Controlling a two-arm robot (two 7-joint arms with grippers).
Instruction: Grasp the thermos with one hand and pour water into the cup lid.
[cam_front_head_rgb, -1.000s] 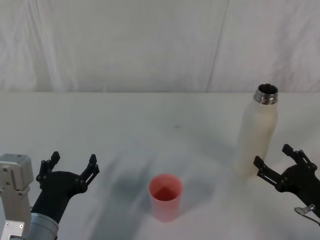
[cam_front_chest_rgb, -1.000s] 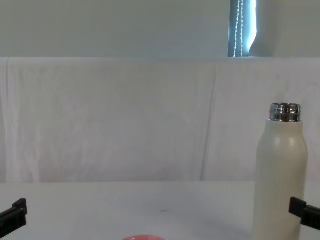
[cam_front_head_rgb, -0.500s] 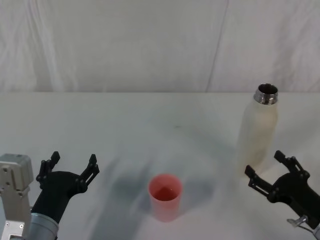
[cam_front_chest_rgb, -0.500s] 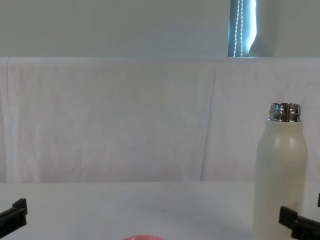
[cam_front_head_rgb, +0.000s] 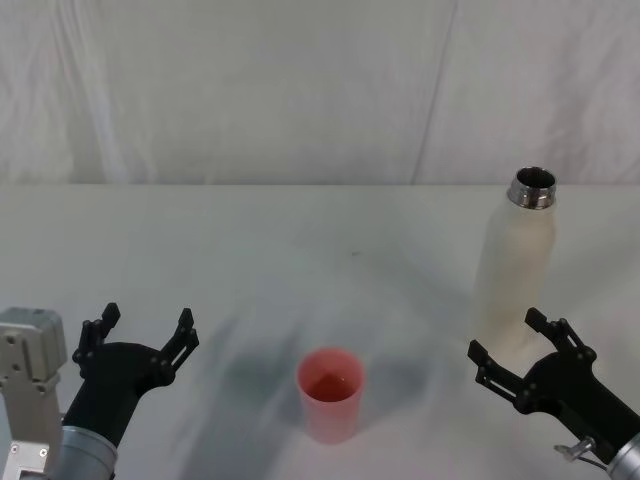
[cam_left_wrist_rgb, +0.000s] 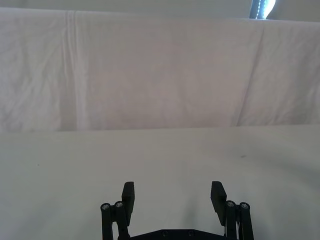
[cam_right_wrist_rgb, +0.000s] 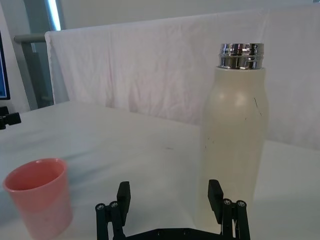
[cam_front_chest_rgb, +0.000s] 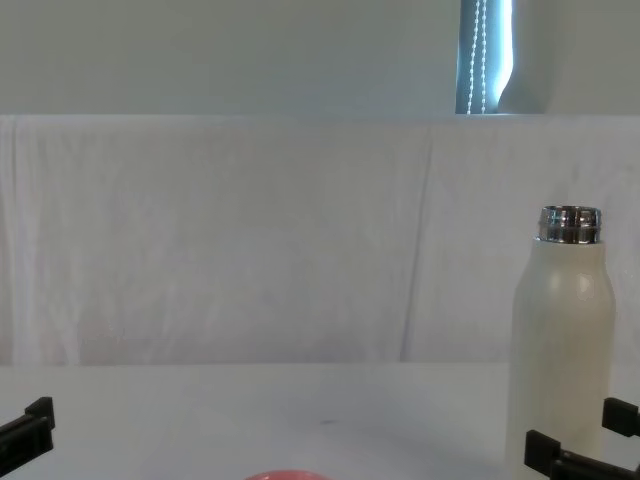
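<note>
Right gripper (cam_front_head_rgb: 507, 341) masking thermos (cam_front_head_rgb: 514, 262) base

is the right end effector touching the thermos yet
Apart. In the right wrist view the open right end effector sits short of the thermos, its fingers nearer the camera than the bottle and holding nothing.

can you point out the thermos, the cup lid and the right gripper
thermos (cam_front_head_rgb: 512, 275), head view, on the middle of its cream body.
cup lid, head view, on its pink outer wall.
right gripper (cam_front_head_rgb: 512, 356), head view, midway between its open fingertips, just in front of the thermos base.
</note>
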